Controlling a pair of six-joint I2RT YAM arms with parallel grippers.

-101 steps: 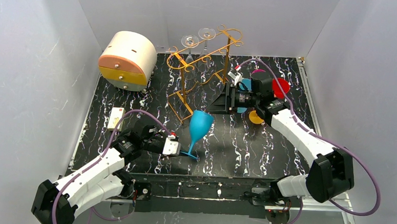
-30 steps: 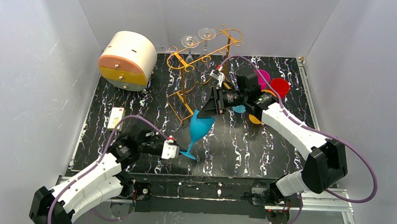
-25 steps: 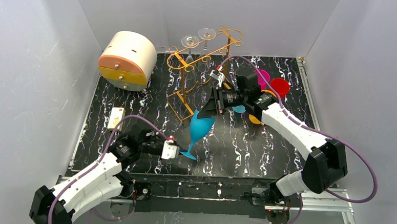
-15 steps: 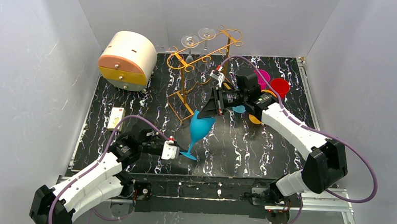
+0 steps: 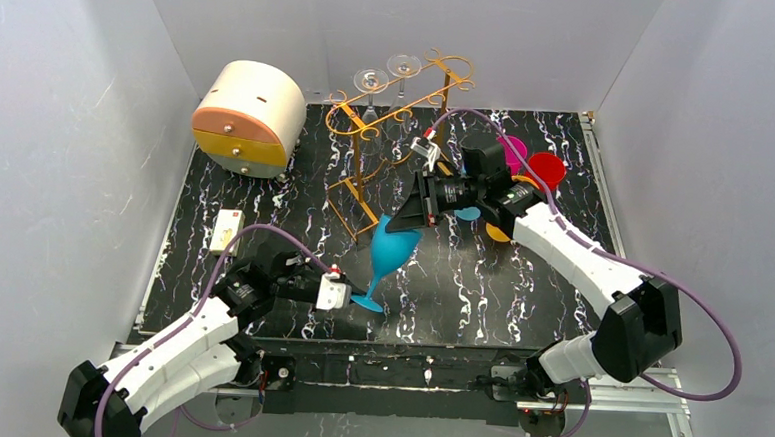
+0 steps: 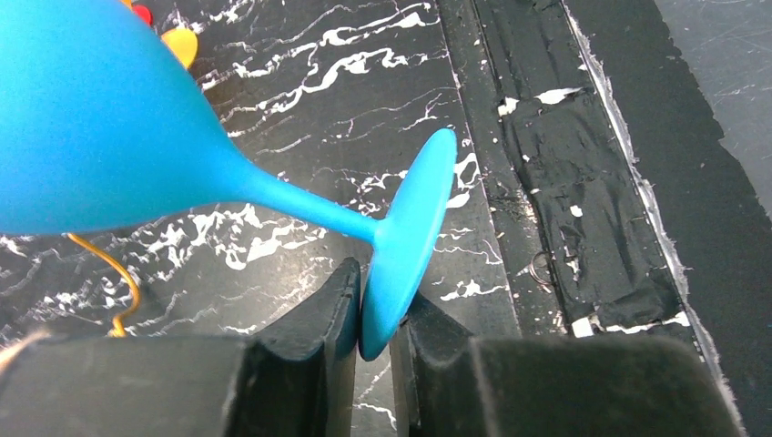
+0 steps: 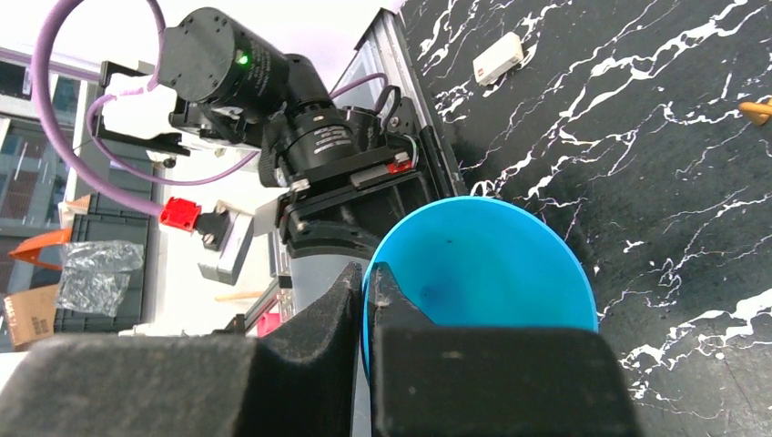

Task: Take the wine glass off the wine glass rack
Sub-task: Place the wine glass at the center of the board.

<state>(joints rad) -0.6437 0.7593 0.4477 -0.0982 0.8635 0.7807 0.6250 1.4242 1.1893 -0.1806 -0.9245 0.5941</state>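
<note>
Holding the blue wine glass (image 5: 390, 249) at both ends, the two arms suspend it tilted above the black marbled table (image 5: 520, 286), just in front of the wine glass rack (image 5: 441, 121) and apart from its wire.

1. Left gripper (image 5: 351, 298): jaws clamped on the edge of the glass foot (image 6: 410, 246), one finger on each face of the disc, as the left wrist view shows.
2. Right gripper (image 5: 395, 222): jaws pinched across the bowl rim (image 7: 366, 273), one finger inside and one outside, as the right wrist view shows.
3. Two clear wine glasses (image 5: 370, 79) hang inverted from the far end of the rack. A round cream-and-orange drawer box (image 5: 249, 116) stands to the left.

Step in hand, as judged: the blue glass is off the rack and is being passed or steadied between the arms. Which arm is to keep it cannot be told.

Next move, as judged: one gripper must release before the other carries the glass away. A release on the wrong side, or both arms pulling at once, risks twisting the thin stem. The glass then needs to be turned upright and set foot-down on the table.
</note>
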